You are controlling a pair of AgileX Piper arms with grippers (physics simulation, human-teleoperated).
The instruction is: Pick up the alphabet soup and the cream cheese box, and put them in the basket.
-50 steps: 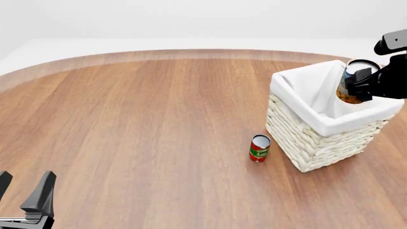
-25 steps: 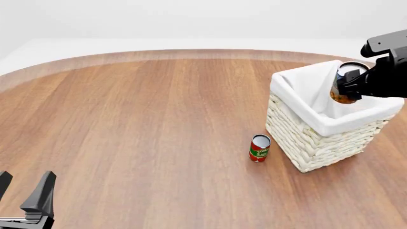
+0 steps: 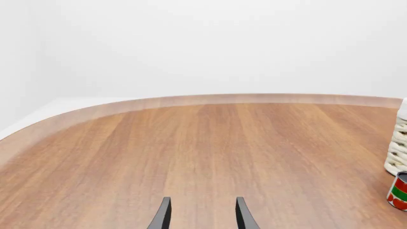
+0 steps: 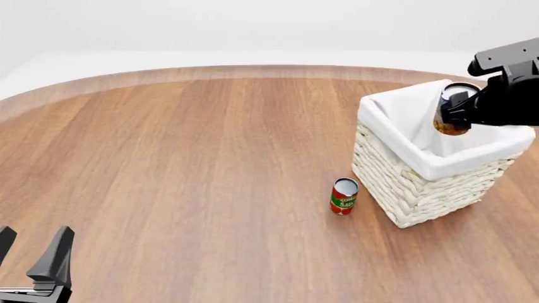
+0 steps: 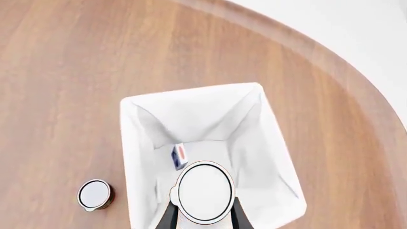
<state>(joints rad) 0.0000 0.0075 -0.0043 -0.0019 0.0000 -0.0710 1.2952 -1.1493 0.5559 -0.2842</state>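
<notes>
1. Front view: the right claw (image 4: 461, 111) hangs above the open basket (image 4: 404, 183), clamped on the alphabet soup (image 4: 451, 108), which is tilted and held clear over the white lining. The basket stands on the right part of the wooden counter (image 4: 194, 170). A red can (image 4: 343, 196) stands upright near the basket's near-left corner, not touching it. The left claw (image 4: 32, 259) sits low at the counter's near-left edge, its fingers spread and holding nothing.
2. Left wrist view: the left claw (image 3: 201, 215) is parted over bare counter (image 3: 190, 143); the red can (image 3: 399, 191) and a sliver of the basket (image 3: 398, 152) show at the edge.
3. Right wrist view: the right claw (image 5: 202, 214) grips the alphabet soup (image 5: 203, 191), silvery top facing the camera, directly over the basket (image 5: 137, 157). The cream cheese box (image 5: 180, 156) lies inside on the basket floor. The red can (image 5: 95, 194) stands outside, beside the basket wall.
</notes>
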